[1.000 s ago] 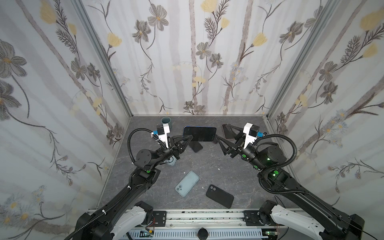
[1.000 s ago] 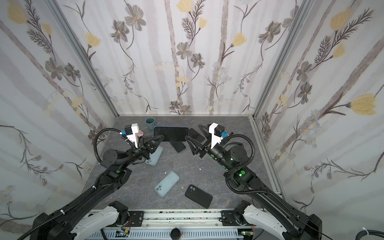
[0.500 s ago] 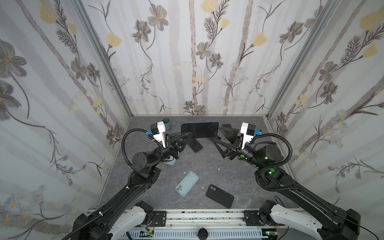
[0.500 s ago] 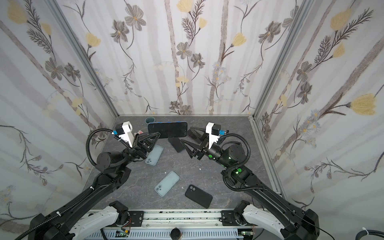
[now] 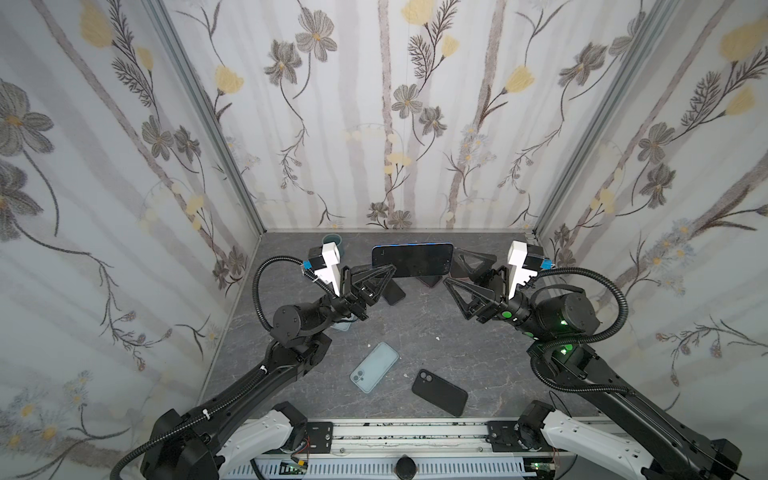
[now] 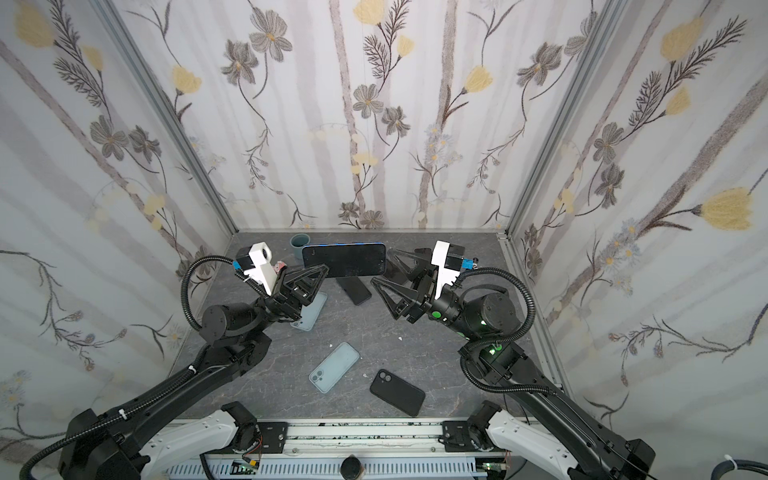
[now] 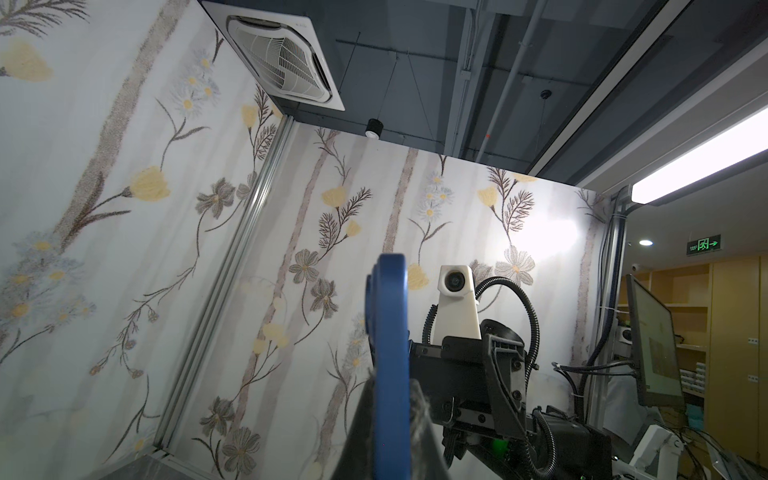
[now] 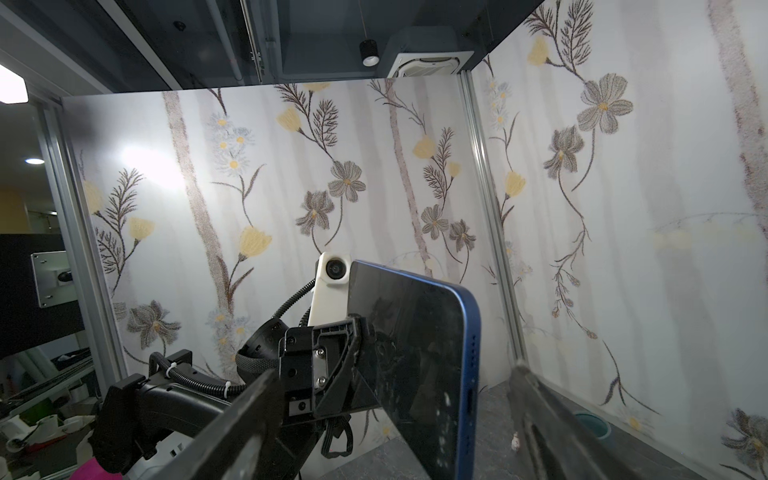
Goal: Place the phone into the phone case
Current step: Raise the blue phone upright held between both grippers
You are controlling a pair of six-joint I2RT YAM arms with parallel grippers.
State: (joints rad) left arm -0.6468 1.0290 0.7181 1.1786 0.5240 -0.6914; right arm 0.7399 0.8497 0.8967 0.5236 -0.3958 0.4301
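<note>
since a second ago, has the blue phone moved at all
Yes. In a top view the blue phone has moved up the picture: its top edge, formerly below the teal cup, is now level with it.

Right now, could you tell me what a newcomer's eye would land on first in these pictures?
The blue phone stands out, held in mid-air by the shut left gripper near the back wall. The right gripper stands open around its free end. On the grey table near the front lie a pale blue case and a black case.

Teal cup (image 5: 332,242) at back of grey tabletop (image 5: 415,332), nr floral wall (image 5: 415,124)
</note>
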